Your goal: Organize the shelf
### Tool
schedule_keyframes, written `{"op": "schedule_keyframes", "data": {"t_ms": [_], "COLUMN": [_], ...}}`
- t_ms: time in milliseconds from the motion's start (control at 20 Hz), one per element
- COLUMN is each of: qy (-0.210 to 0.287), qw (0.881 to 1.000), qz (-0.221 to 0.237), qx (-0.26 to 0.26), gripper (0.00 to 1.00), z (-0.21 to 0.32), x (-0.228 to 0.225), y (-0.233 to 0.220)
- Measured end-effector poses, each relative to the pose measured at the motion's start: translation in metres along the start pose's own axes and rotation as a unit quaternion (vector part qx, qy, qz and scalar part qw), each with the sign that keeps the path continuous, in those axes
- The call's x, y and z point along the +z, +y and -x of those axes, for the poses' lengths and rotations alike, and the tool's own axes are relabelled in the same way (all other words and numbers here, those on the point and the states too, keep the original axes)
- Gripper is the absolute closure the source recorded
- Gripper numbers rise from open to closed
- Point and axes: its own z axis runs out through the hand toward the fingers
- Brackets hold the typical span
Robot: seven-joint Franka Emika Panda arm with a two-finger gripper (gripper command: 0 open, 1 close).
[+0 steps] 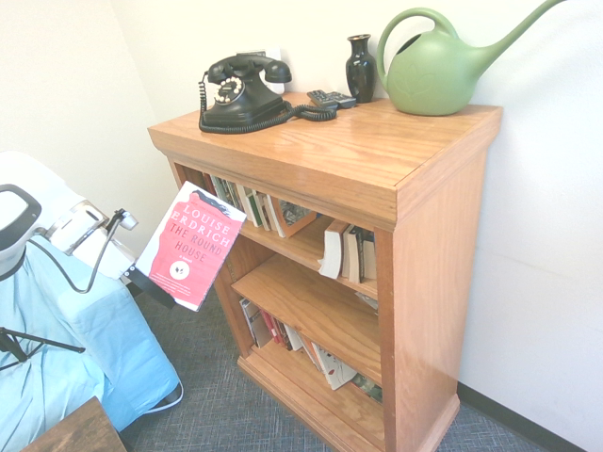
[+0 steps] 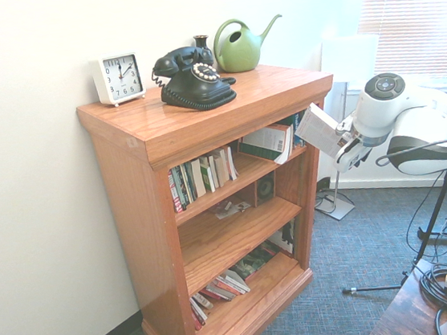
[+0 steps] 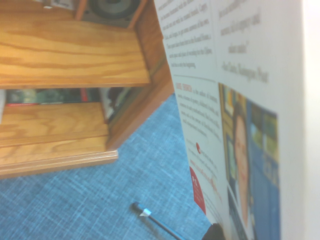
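While clamped on red book [image 1: 190, 247], jaws beside shelf [image 1: 377, 169].

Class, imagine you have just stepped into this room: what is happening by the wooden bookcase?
A white robot arm's hand is shut on a red paperback, The Round House, holding it tilted in the air in front of the shelf, beside the top tier. The book is not on any tier yet. The top tier holds a row of books plus some leaning ones, the middle tier is mostly bare, and more books lie slumped on the bottom tier. On the top board stand a black telephone, a green watering can, a dark vase and a white clock.
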Motion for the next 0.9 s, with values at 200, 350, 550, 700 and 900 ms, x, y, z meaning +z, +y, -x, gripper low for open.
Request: {"op": "schedule_keyframes", "data": {"t_ms": [200,350,550,700,900], "qy": [-0.025,-0.040,-0.054,-0.067,-0.079], "qw": [1.000,0.999,0.998,0.996,0.995], "qz": [-0.010,-0.015,-0.028,-0.032,-0.034], "qx": [-0.014,-0.022,-0.032,-0.041,-0.054], "gripper": [1.00,1.00,1.00,1.00,1.00], "z": [0.002,0.001,-0.006,-0.011,-0.016], "x": [0.029,0.051,0.066,0.079,0.094], "y": [-0.017,-0.031,-0.052,-0.068,-0.089]}}
